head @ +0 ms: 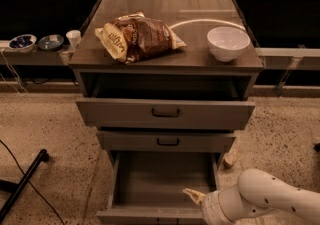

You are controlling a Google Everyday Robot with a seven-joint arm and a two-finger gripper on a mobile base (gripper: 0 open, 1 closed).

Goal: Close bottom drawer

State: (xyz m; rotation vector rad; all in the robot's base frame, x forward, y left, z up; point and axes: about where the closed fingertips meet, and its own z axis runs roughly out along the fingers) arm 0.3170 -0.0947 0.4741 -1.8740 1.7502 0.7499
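Note:
The bottom drawer (165,181) of the grey-brown cabinet stands pulled far out, its deep box empty and its front edge (150,216) at the bottom of the view. My white arm (260,201) comes in from the lower right. The gripper (192,195) reaches over the drawer's right front corner, one tan fingertip (191,194) showing inside the box. The middle drawer (167,141) is slightly out. The top drawer (165,113) is pulled out further.
A brown chip bag (140,36) and a white bowl (228,43) sit on the cabinet top. Small bowls and a cup (73,37) stand on a low shelf at left. A black pole (22,184) and cable lie on the floor at left. A small tan object (231,159) lies on the floor right of the cabinet.

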